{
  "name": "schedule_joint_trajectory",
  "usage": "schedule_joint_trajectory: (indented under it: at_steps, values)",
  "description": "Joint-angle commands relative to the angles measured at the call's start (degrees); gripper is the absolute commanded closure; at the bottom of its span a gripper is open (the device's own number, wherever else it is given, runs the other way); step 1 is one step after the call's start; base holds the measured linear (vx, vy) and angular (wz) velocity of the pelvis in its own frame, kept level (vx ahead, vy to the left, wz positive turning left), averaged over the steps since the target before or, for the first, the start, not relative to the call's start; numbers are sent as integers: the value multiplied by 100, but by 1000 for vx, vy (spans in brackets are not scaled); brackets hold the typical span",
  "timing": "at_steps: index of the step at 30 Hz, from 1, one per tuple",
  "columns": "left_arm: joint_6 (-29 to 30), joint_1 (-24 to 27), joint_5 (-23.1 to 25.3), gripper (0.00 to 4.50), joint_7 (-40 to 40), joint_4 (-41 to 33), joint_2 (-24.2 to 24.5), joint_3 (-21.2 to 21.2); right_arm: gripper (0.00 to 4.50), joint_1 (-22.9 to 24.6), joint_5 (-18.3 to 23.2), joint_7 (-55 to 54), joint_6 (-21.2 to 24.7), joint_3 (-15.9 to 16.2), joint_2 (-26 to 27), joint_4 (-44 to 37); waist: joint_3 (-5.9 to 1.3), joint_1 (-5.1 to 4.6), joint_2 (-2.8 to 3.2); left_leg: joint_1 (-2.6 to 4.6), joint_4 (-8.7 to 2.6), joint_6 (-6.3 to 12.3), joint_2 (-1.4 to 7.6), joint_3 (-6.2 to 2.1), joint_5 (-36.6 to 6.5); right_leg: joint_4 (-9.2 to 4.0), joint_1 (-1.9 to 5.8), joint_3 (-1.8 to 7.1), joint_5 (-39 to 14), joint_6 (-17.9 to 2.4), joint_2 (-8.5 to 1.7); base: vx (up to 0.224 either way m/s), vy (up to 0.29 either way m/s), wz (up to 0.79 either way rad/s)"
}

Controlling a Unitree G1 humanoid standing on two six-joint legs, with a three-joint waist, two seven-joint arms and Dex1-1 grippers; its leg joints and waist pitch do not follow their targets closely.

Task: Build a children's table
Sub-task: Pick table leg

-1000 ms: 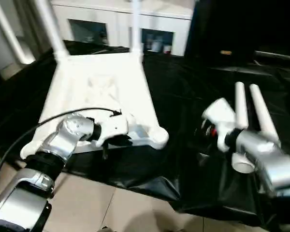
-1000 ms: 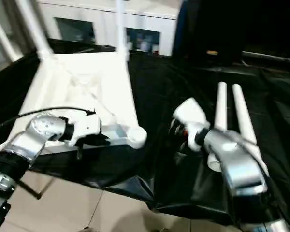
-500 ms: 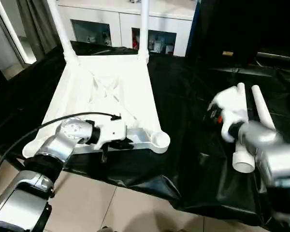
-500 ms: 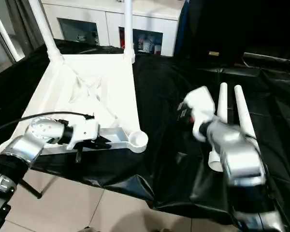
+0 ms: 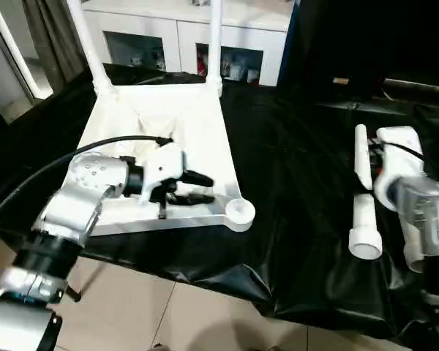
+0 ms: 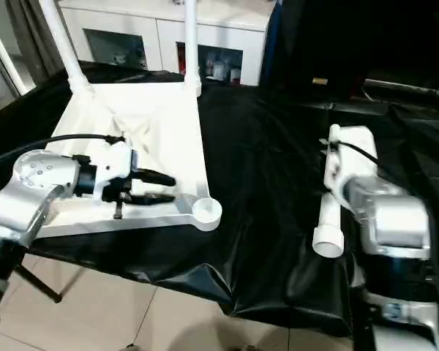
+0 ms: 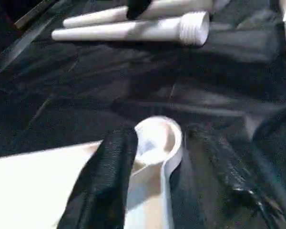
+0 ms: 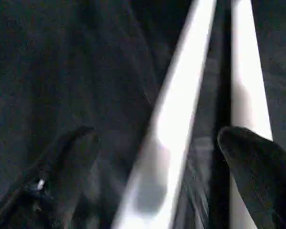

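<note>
Right wrist view: right gripper (image 8: pixel 157 181) spread wide astride one loose leg (image 8: pixel 181 109).
Left gripper (image 5: pixel 201 188): parted over table top (image 5: pixel 197 124).
Legs' long axes: running away from the robot.

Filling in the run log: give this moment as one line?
left gripper: open over tabletop | right gripper: open, straddling loose leg | two legs fitted
</note>
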Motion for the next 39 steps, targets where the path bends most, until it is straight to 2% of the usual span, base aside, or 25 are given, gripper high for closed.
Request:
schedule_joint_trajectory:
  at_steps: [1,4,9,18,19,20,22,25,26,28,32,34,39]
  values:
    - [345,-35,-142,220,25,-365,-44,-78,0,-17,56,11,422,-82,-41,138,-416,3,-51,68,-376,-169,45,29,-973,-410,334,252,-1647,-962,-254,0,0,0]
    - [551,-58,-206,220,-15,-532,-91,-131,0,69,118,68,629,-18,-38,273,-410,-4,-64,56,-368,-167,36,35,-1009,-427,341,246,-1766,-913,-256,0,0,0]
    - [986,-58,-419,220,-121,-860,-176,-204,0,176,383,197,791,-244,252,444,-412,-20,-50,48,-364,-156,31,27,-1037,-453,329,229,-1934,-849,-260,0,0,0]
    - [1500,-22,-464,220,-95,-1218,-120,-331,0,69,504,257,745,-197,376,824,-412,-21,-65,59,-369,-193,34,23,-1026,-466,318,225,-2032,-777,-253,0,0,0]
    - [1507,-18,-465,214,-93,-1228,-118,-333,17,63,503,255,733,-198,376,844,-412,-21,-65,59,-369,-193,34,23,-1026,-466,318,225,-2032,-777,-253,0,0,0]
    - [1551,-5,-456,214,-81,-1262,-99,-339,26,20,501,230,704,-224,384,929,-409,-22,-99,57,-369,-185,31,30,-1016,-468,317,225,-2037,-771,-249,0,0,0]
    - [1589,9,-450,214,-67,-1296,-69,-340,26,-22,503,222,679,-223,371,1016,-409,-23,-96,49,-371,-190,28,27,-997,-468,320,224,-2046,-753,-250,0,0,0]
    - [1584,16,-432,214,-44,-1321,-38,-344,59,-40,498,254,660,-148,325,1095,-413,-19,-86,56,-373,-201,30,22,-1022,-467,319,222,-2060,-727,-250,0,0,0]
    - [1606,28,-419,214,-28,-1349,-13,-348,68,-47,498,275,628,-102,298,1193,-414,-26,-134,55,-372,-196,29,30,-1037,-475,317,220,-2088,-706,-247,0,0,0]
    - [1612,40,-386,214,-20,-1378,20,-360,80,-51,490,271,577,-68,273,1298,-409,-26,-113,59,-375,-206,36,23,-1053,-474,307,218,-2143,-708,-257,0,0,0]
    - [1619,50,-350,214,-2,-1397,56,-375,118,-44,439,245,464,-1,238,1446,-408,-28,-136,67,-377,-217,30,23,-1148,-497,298,213,-2287,-633,-252,0,0,0]
    - [1484,63,-230,186,191,-1348,19,-353,135,-42,423,213,413,-15,246,1491,-401,-33,-132,66,-377,-230,27,20,-1204,-513,293,208,-2391,-594,-252,0,0,0]
    - [1134,80,125,154,724,-1119,-63,-309,170,-56,426,105,264,-136,262,1563,-404,-50,-130,77,-379,-239,18,9,-1336,-549,283,190,-2559,-477,-237,0,0,0]
